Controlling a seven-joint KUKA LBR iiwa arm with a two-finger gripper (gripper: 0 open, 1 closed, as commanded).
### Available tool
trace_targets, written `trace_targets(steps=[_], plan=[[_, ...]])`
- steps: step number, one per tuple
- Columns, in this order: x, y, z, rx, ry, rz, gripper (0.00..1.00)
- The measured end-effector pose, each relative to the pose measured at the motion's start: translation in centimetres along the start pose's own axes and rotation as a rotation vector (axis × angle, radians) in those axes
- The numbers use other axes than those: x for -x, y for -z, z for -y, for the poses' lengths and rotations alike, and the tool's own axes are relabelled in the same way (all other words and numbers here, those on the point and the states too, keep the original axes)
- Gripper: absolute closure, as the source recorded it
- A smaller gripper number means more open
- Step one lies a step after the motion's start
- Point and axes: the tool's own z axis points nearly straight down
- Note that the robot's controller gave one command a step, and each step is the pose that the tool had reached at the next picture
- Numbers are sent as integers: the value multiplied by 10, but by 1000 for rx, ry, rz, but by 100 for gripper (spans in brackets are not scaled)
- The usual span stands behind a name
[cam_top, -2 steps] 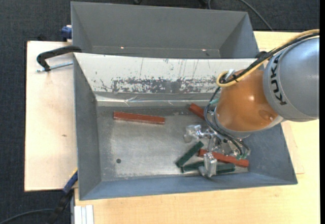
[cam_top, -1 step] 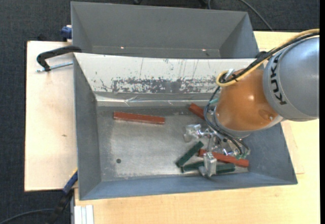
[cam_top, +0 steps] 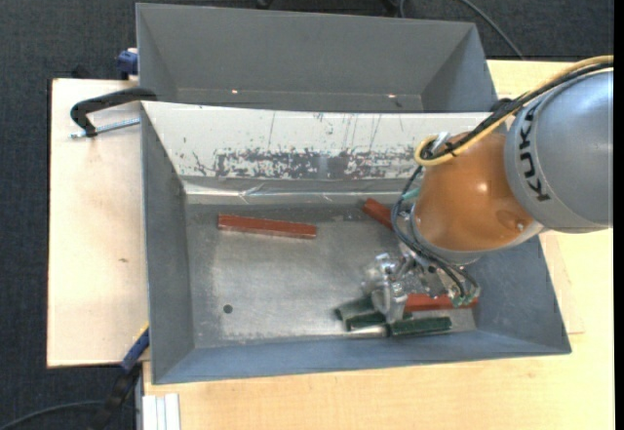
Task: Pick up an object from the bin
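My gripper (cam_top: 387, 290) hangs low over the bin's front right corner, its metal fingers pointing down just above a dark green flat bar (cam_top: 364, 318). A second green bar (cam_top: 421, 326) lies to the right of it along the front wall. A short red-orange piece (cam_top: 427, 301) lies just right of the fingers, partly under the wrist. Nothing shows between the fingers.
A long red-brown stick (cam_top: 266, 225) lies on the bin floor at the back left. Another short red piece (cam_top: 376, 211) sits by the back wall, half hidden under the orange wrist cover. The arm covers the bin's right side.
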Motion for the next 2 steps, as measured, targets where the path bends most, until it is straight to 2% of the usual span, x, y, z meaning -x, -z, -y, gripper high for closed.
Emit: trace_targets(steps=[1, 2], plan=[[1, 3, 0, -1, 0, 2, 100], [4, 64, 0, -3, -1, 8, 100]])
